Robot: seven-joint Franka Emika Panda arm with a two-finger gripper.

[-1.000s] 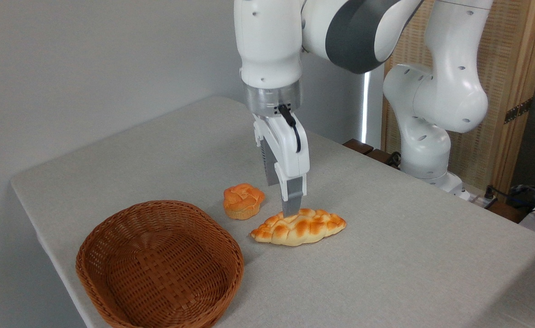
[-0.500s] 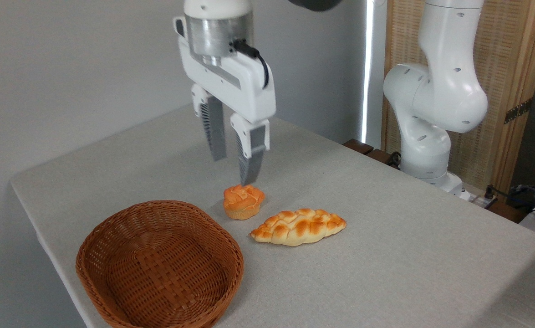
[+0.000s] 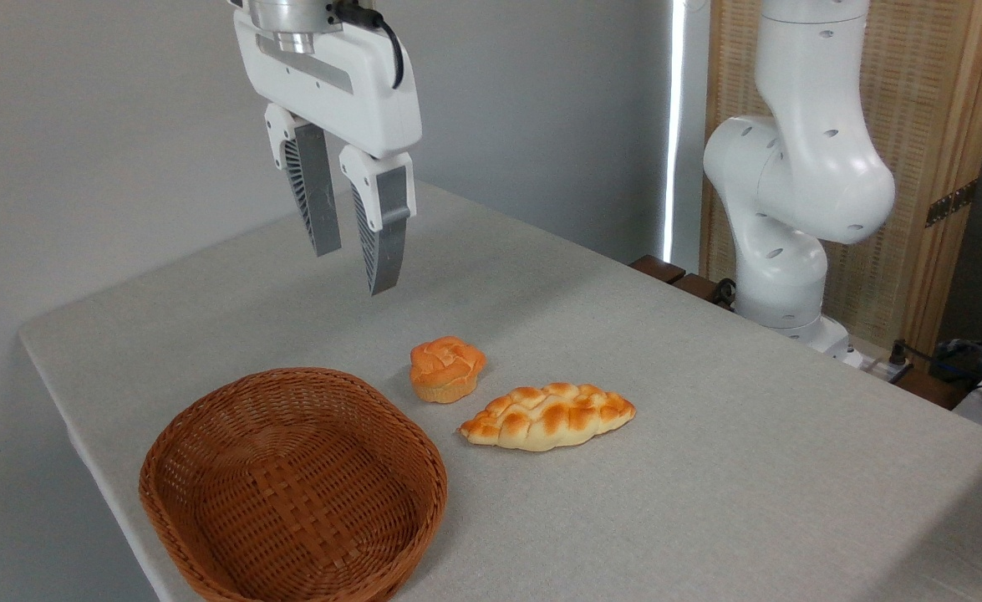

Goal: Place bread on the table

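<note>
Now braided loaf [image 3: 547, 416] flat on the grey-beige table [image 3: 750, 435], long axis roughly left-right, pointed ends free, nothing touching it. Same spot and same heading as a second ago, so no shift on release. Just beside it, up-left: small round orange bun [image 3: 447, 368], not touching. Further left, near the table's front edge: brown wicker basket [image 3: 290, 489], nothing inside, apart from both.

Changed in the last second: gripper [image 3: 350, 263] gone from right down at the loaf's top to high up and well off to the left, above bare cloth behind the basket. Jaws fully open, a wide gap between the fingers, nothing held. Arm base unmoved at right rear.

Reads as: placement done, loaf out of the basket and resting on the table, retreat under way. Task looks essentially complete. Nothing left but clearing away or homing. Low risk: loaf lying stable on its pale underside, no sign of rolling, gripper path well clear of bun and basket.
</note>
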